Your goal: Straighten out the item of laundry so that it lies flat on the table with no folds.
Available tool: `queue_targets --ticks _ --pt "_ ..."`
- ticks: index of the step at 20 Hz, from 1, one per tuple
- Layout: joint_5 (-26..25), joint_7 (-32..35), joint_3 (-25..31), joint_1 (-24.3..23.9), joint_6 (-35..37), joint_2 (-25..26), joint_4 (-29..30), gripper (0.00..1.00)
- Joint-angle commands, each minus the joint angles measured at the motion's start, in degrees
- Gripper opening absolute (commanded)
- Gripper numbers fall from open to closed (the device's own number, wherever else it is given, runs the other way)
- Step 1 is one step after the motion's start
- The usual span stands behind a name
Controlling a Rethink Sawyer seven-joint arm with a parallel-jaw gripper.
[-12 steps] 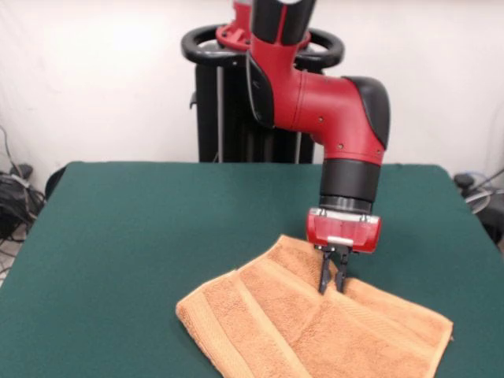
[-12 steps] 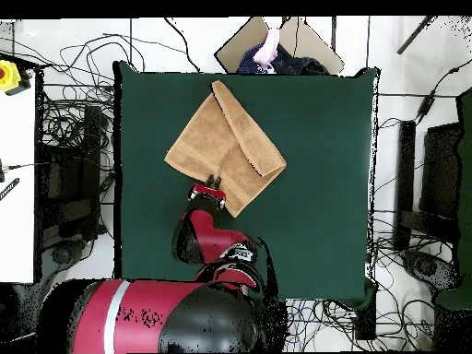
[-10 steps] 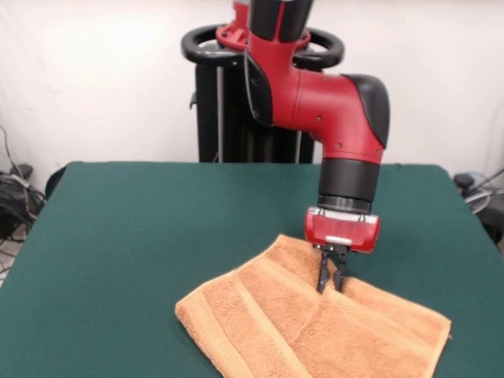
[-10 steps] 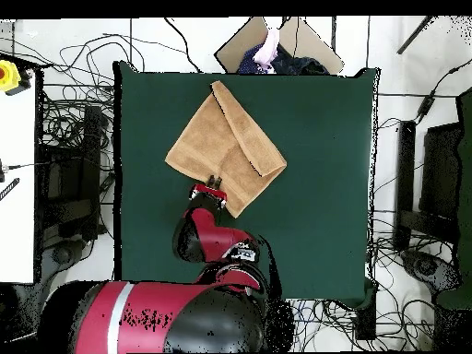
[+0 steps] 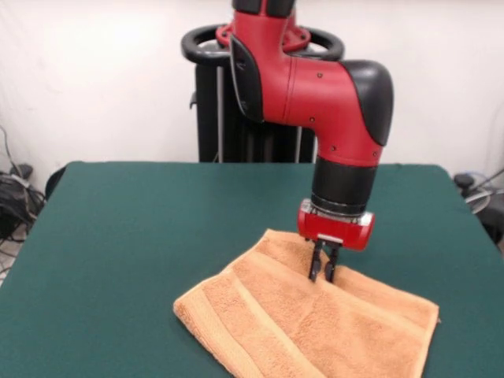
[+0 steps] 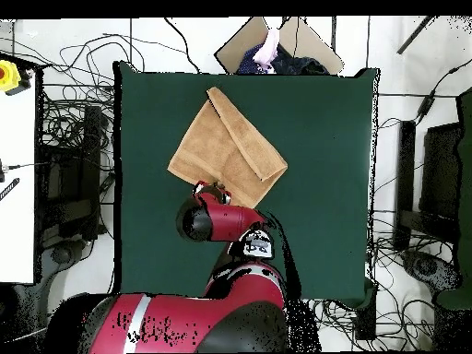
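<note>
The orange-tan towel (image 5: 307, 323) lies on the dark green table (image 5: 142, 236) at the front right, still folded over itself with a band stripe along its left end. My gripper (image 5: 323, 273) points straight down onto the towel's far part, its fingers pinched together on a ridge of cloth. In the overhead view the towel (image 6: 226, 147) lies slantwise in the table's (image 6: 323, 184) upper left part, with my gripper (image 6: 217, 189) at its lower edge. A small white label shows on my gripper's red cuff.
The black pedestal (image 5: 252, 102) stands behind the table's far edge. Cables lie on the floor round the table (image 6: 64, 138). A cardboard piece and a bundle of cloth show at the table's top edge in the overhead view.
My gripper has moved a little toward the pedestal and to the left in the front view, dragging the towel with it. The towel's right corner has drawn in from the table's edge.
</note>
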Motion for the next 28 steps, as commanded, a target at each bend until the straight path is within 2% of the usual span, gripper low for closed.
queue_targets --ticks 1,11,17,28 --pt "-3.8 -0.2 3.8 -1.0 9.3 4.4 -0.9 0.00" --pt "-5.9 1.6 5.8 -2.1 7.5 6.6 -0.5 0.00" --pt "-5.3 5.2 5.3 -0.5 5.2 6.8 4.2 0.00" --pt "-3.1 9.3 6.5 1.8 3.8 4.3 11.6 0.00"
